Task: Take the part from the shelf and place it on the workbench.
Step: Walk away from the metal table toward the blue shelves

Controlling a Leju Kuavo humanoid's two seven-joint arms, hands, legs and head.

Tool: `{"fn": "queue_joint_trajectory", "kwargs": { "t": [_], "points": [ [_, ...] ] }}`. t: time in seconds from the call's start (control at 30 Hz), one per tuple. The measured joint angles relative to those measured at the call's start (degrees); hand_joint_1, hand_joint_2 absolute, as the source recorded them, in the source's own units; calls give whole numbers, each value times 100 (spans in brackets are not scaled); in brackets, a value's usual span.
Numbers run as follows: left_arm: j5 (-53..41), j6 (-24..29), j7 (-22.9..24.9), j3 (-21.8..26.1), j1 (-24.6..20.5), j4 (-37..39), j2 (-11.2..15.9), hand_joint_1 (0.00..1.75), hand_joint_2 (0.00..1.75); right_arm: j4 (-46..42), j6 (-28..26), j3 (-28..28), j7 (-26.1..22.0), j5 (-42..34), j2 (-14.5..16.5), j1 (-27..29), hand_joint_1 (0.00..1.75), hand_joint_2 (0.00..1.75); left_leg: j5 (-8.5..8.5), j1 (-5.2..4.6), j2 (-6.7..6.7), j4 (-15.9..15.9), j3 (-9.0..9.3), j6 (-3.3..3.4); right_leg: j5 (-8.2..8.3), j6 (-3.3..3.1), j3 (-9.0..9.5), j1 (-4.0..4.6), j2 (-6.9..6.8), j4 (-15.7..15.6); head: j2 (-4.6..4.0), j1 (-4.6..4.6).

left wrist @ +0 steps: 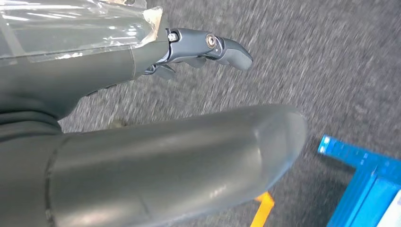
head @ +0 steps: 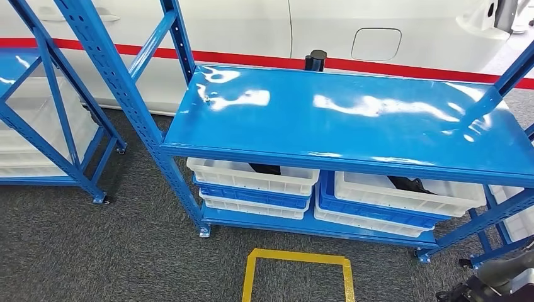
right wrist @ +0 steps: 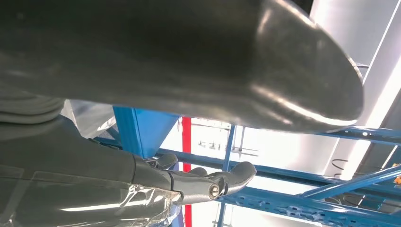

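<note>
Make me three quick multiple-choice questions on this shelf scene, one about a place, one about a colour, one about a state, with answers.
1. Where do the white plastic bins sit?
A. on the glossy blue shelf top
B. under that top
C. on the grey carpet

2. What colour is the taped square on the floor?
A. yellow
B. red
C. white

3. What is the left hand holding?
A. a bin
B. a dark part
C. nothing

Answers: 1 B, the bins are stacked on the lower level; 2 A, the tape outline is yellow; 3 C, the fingers hang over bare carpet.
</note>
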Motion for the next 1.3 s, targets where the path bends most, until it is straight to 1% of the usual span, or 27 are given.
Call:
{"fn": "queue_joint_trajectory", "kwargs": {
  "t": [0.07, 0.1, 0.13, 0.17, 0.2, 0.23, 0.27, 0.3, 0.33, 0.37, 0.43, 0.47, 0.5, 0.57, 0.6, 0.7, 0.77, 0.83, 0.9, 0.97, 1.0, 1.1, 1.13, 1.17, 1.23, 1.27, 1.3],
  "points": [
    [-31, -25, -2, 22, -2, -8, -7, 0, 0, 4, -47, 3, -6, 85, -9, -16, 0, 0, 51, 16, 113, -73, 51, 72, -156, 16, -147, 14, -270, 278, 0, 25],
    [-55, -39, -3, 44, 2, -8, -11, 0, 0, 10, -79, 6, -7, 142, -13, -25, 0, 0, 65, 17, 168, -89, 64, 92, -308, 4, -293, 9, -443, 589, 0, 37],
    [-73, -49, -3, 69, 6, -9, -18, 0, 0, 18, -108, 9, -4, 192, -15, -33, 0, 0, 68, 16, 222, -89, 59, 107, -472, 1, -471, 7, -536, 958, 0, 49],
    [-88, -55, -2, 94, 11, -9, -24, 0, 0, 30, -124, 12, -2, 226, -16, -34, 0, 0, 67, 16, 269, -88, 52, 108, -590, 12, -628, -5, -574, 1288, 0, 50],
    [-103, -60, -1, 116, 13, -9, -28, 0, 0, 43, -134, 14, -1, 247, -17, -30, 0, 0, 64, 19, 308, -86, 49, 104, -634, 44, -715, -25, -594, 1475, 0, 49],
    [-114, -64, 0, 131, 13, -9, -32, 0, 0, 55, -139, 15, -2, 261, -18, -28, 0, 0, 59, 25, 335, -84, 49, 96, -590, 97, -693, -49, -609, 1446, 0, 50],
    [-125, -68, 1, 142, 13, -9, -36, 0, 0, 66, -143, 19, -4, 271, -20, -28, 0, 0, 50, 34, 354, -81, 56, 82, -476, 160, -562, -78, -629, 1203, 0, 49],
    [-135, -72, 1, 150, 12, -9, -39, 0, 0, 73, -147, 23, -6, 278, -21, -28, 0, 0, 37, 41, 366, -75, 67, 58, -334, 226, -353, -106, -662, 819, 0, 51],
    [-140, -74, 1, 158, 12, -9, -42, 0, 0, 81, -150, 31, -9, 282, -24, -33, 0, 0, 17, 35, 374, -62, 75, 23, -212, 266, -152, -118, -702, 446, 0, 57],
    [-143, -74, 1, 166, 11, -10, -44, 0, 0, 87, -153, 39, -13, 285, -24, -34, 0, 0, -3, 25, 380, -51, 84, -17, -124, 261, 5, -119, -727, 167, 0, 57],
    [-145, -74, 1, 184, 10, -11, -41, 0, 0, 97, -161, 49, -17, 286, -25, -37, 0, 0, -36, 0, 389, -41, 92, -77, -63, 183, 113, -112, -740, -25, 0, 50],
    [-145, -74, 1, 195, 9, -12, -41, 0, 0, 99, -165, 54, -19, 287, -23, -37, 0, 0, -35, 2, 391, -47, 97, -56, -51, 145, 118, -115, -726, -31, 0, 42],
    [-145, -74, 1, 208, 9, -13, -40, 0, 0, 102, -168, 60, -19, 287, -23, -38, 0, 0, -35, 6, 392, -54, 100, -4, -47, 131, 116, -121, -721, -35, 0, 35],
    [-147, -79, 1, 234, 10, -15, -40, 0, 0, 111, -170, 80, -26, 288, -23, -42, 0, 0, -20, 16, 393, -70, 111, 113, -45, 122, 117, -108, -713, -38, 0, 30],
    [-149, -85, 0, 243, 10, -15, -41, 0, 0, 121, -173, 92, -30, 288, -23, -43, 0, 0, -16, 19, 393, -81, 117, 136, -47, 118, 118, -99, -712, -37, 0, 27],
    [-176, -130, -4, 263, 13, -15, -49, 0, 0, 152, -192, 117, -37, 292, -25, -61, 0, 0, 7, 27, 393, -119, 132, 100, -54, 92, 119, -78, -712, -35, 0, 27],
    [-221, -167, 5, 286, 14, -25, -64, 0, 0, 167, -214, 128, -42, 297, -28, -77, 0, 0, 18, 34, 392, -138, 139, 15, -56, 58, 118, -68, -714, -33, 0, 27],
    [-284, -199, 29, 317, 14, -46, -83, 0, 0, 174, -235, 134, -50, 302, -35, -82, 0, 0, 23, 45, 393, -151, 145, -104, -56, 36, 117, -60, -715, -30, 0, 28],
    [-355, -256, 49, 359, 14, -66, -98, 0, 0, 175, -243, 136, -58, 304, -46, -82, 0, 0, 23, 52, 394, -157, 147, -172, -56, 32, 118, -55, -715, -28, 0, 30],
    [-427, -322, 55, 397, 13, -78, -108, 0, 0, 178, -244, 138, -66, 304, -53, -82, 0, 0, 22, 45, 395, -154, 147, -181, -53, 33, 122, -60, -715, -32, 0, 31],
    [-462, -346, 55, 414, 13, -81, -108, 0, 0, 181, -245, 140, -69, 307, -54, -83, 0, 0, 21, 33, 394, -152, 145, -166, -36, 50, 131, -83, -718, -56, 0, 30],
    [-535, -378, 43, 451, 2, -92, -121, 0, 0, 191, -249, 154, -77, 326, -67, -104, 0, 0, 143, 42, 413, -425, 292, -42, 6, 116, 184, -102, -720, -149, 0, 28],
    [-547, -382, 40, 462, -5, -94, -132, 0, 0, 194, -250, 157, -79, 332, -75, -119, 0, 0, 204, 65, 425, -554, 364, -6, -54, 117, 132, -88, -713, -41, 0, 39],
    [-556, -385, 39, 470, -9, -94, -138, 0, 0, 198, -252, 160, -79, 335, -83, -130, 0, 0, 250, 91, 435, -633, 416, 3, -158, 112, 9, -95, -705, 197, 0, 54],
    [-561, -389, 42, 487, -12, -94, -148, 0, 0, 215, -253, 164, -77, 337, -98, -134, 0, 0, 261, 114, 444, -660, 424, 4, -392, 134, -325, -125, -695, 844, 0, 65],
    [-562, -391, 43, 494, -10, -94, -152, 0, 0, 228, -254, 165, -75, 337, -103, -129, 0, 0, 254, 131, 444, -656, 424, -18, -432, 176, -434, -151, -695, 1053, 0, 64],
    [-563, -391, 43, 503, -8, -94, -159, 0, 0, 243, -255, 166, -75, 337, -107, -126, 0, 0, 237, 157, 442, -641, 426, -52, -391, 248, -449, -186, -697, 1072, 0, 63]
  ]
}}
